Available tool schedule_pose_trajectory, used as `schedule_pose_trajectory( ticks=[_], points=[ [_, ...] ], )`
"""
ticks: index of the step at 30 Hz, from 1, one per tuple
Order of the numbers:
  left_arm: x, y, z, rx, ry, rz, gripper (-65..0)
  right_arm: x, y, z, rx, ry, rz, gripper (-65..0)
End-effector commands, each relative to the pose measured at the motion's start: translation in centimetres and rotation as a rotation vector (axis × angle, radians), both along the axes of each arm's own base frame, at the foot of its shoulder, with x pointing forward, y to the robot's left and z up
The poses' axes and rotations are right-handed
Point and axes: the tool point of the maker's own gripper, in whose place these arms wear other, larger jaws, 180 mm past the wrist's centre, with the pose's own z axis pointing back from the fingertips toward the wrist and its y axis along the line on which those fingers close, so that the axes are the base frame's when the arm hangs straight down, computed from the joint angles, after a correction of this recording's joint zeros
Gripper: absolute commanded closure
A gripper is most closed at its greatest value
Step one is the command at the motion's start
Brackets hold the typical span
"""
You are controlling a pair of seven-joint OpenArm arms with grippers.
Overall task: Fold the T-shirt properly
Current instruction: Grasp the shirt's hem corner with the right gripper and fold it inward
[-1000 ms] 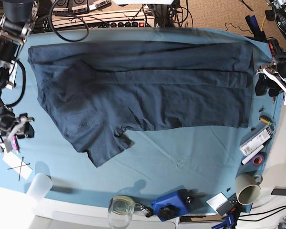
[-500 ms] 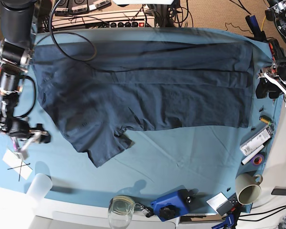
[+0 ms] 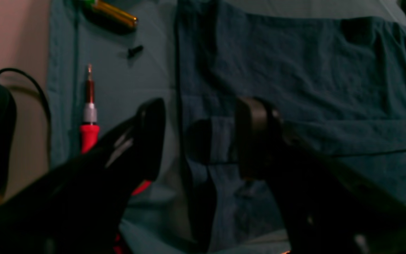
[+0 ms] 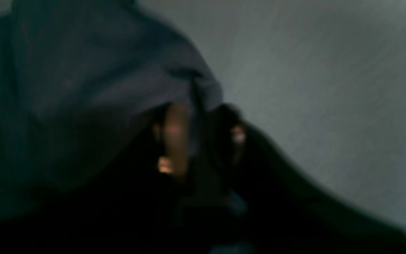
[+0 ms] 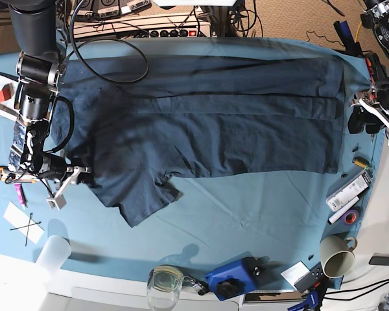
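Both claws sit at T-shirt (image 5: 201,123) edges: right claw (image 5: 74,175) pinching the sleeve, left claw (image 3: 196,141) agape.

A teal tablecloth (image 5: 246,207) covers the table. Brown carpet (image 5: 292,19) lies beyond its far edge. A power strip (image 5: 172,31) sits among tangled black cables (image 5: 104,45).

You see matt, creased cotton in the T-shirt (image 5: 207,123), smoother lighter cloth covering the counter (image 5: 246,214), dull black plastic on the left end effector (image 3: 199,141), a clear glossy glass (image 5: 165,285), and a pale matt mug (image 5: 337,254).
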Motion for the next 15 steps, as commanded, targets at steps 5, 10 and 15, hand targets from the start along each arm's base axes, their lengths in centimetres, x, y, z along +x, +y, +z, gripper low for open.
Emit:
schedule_pose_trajectory(
  ticks=[5,10,15],
  points=[
    [0.8,0.3,1.5,0.014,-0.059,-0.005,-32.2,-1.4,0.1,0.4,0.036,0.063,0.027,0.0],
    [0.8,0.3,1.5,0.015,-0.058,-0.004,-32.2,-2.0,0.4,2.1,0.033,0.026,0.076,0.0],
    [0.8,0.3,1.5,0.013,-0.061,-0.004,-32.2,-3.8,0.7,4.5,0.008,-0.029,0.157,0.0]
  ],
)
